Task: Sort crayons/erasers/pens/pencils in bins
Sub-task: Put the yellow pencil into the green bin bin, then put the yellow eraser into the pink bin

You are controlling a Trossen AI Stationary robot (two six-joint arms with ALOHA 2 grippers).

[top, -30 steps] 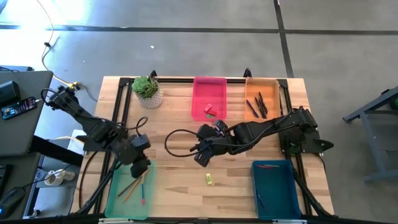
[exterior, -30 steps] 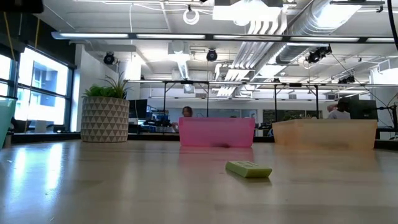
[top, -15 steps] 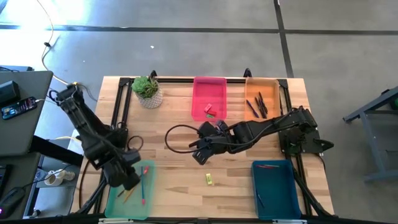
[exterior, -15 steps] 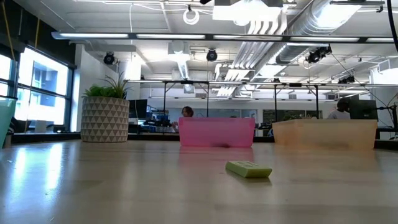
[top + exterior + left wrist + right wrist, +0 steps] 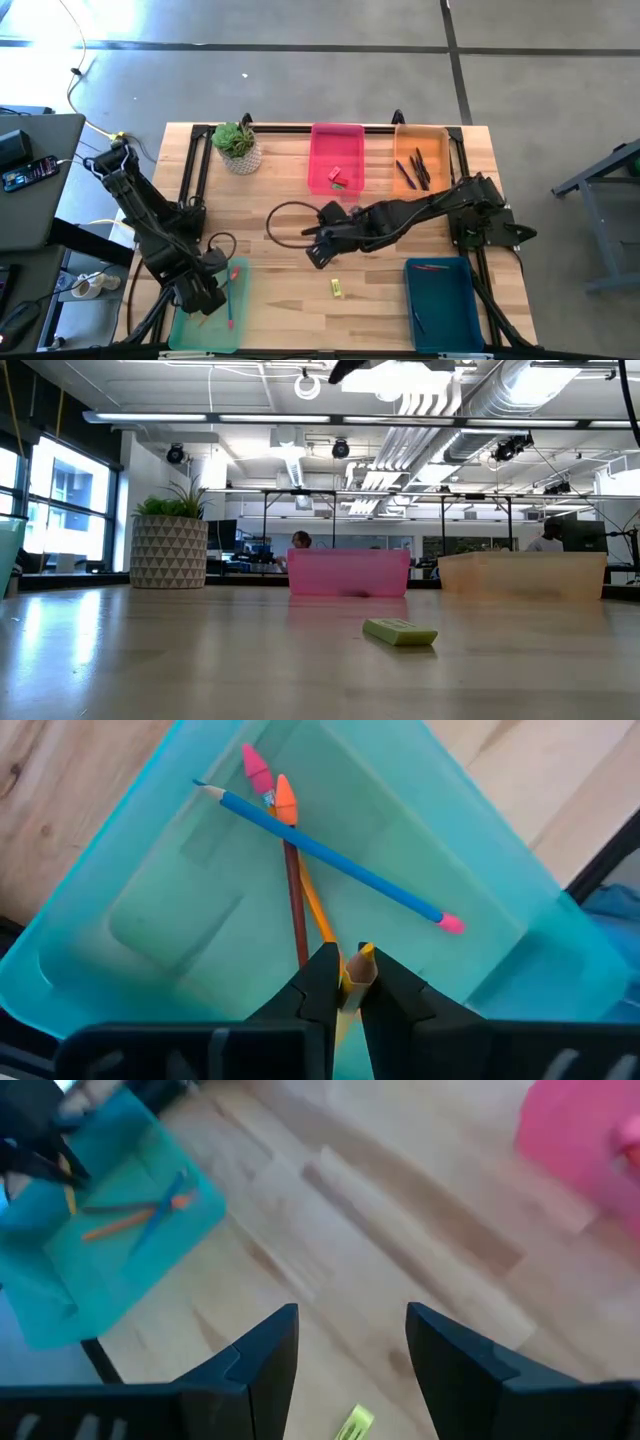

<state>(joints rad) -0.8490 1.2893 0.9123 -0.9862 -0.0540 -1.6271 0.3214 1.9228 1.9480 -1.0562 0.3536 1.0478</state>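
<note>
My left gripper is over the light green bin at the table's near left and is shut on a yellow pencil. A blue pencil and two orange-brown pencils lie on the bin's floor. My right gripper is open and empty above the table's middle, a little to the far left of a yellow-green eraser that lies flat on the wood. The eraser also shows in the low view and the right wrist view. My left gripper pinches the yellow pencil between its two fingertips, close to one end of the pencil, which sticks out just past them. The rest of the pencil is hidden by the fingers. The fingers come from above, over the green bin.
The pink bin with erasers and the orange bin with dark pens stand at the far edge. The teal-blue bin with crayons is at the near right. A potted plant stands far left.
My left gripper has gone toward the table's near and left edges, still shut on the pencil, and now stands over the green bin's middle. My right gripper has barely shifted.
</note>
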